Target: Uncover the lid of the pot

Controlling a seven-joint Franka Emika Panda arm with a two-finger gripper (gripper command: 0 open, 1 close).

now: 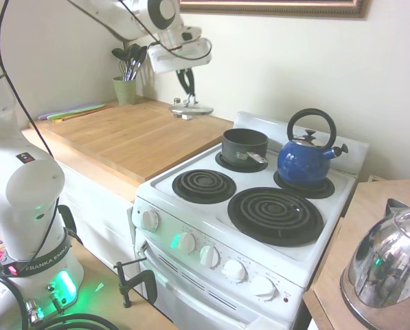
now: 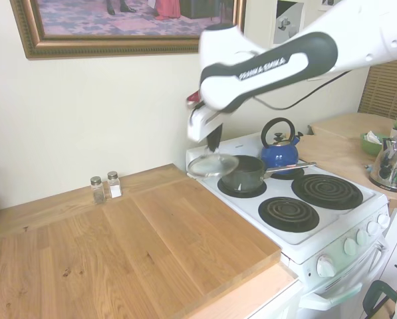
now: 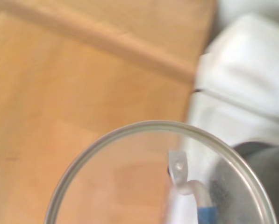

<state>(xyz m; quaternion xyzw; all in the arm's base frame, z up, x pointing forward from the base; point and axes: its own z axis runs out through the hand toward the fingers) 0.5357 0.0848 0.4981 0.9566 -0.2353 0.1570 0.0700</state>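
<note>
The glass lid [image 1: 191, 108] with its silvery rim hangs in the air, off the pot. My gripper [image 1: 188, 95] is shut on its upright loop handle. The small dark pot [image 1: 244, 144] stands uncovered on the stove's back left burner, its silvery side handle pointing toward the kettle. From the other side, the lid [image 2: 213, 164] hovers just left of the pot [image 2: 246, 174], over the seam between stove and wooden counter, with my gripper [image 2: 213, 145] above it. In the wrist view, the lid [image 3: 130, 186] fills the lower part, and counter wood shows through the glass.
A blue kettle [image 1: 304, 159] sits on the back right burner beside the pot. A shiny steel kettle [image 1: 390, 265] stands on the side counter. Salt and pepper shakers [image 2: 105, 188] and a cup of utensils [image 1: 125, 88] stand against the wall on the wooden counter [image 2: 151, 246].
</note>
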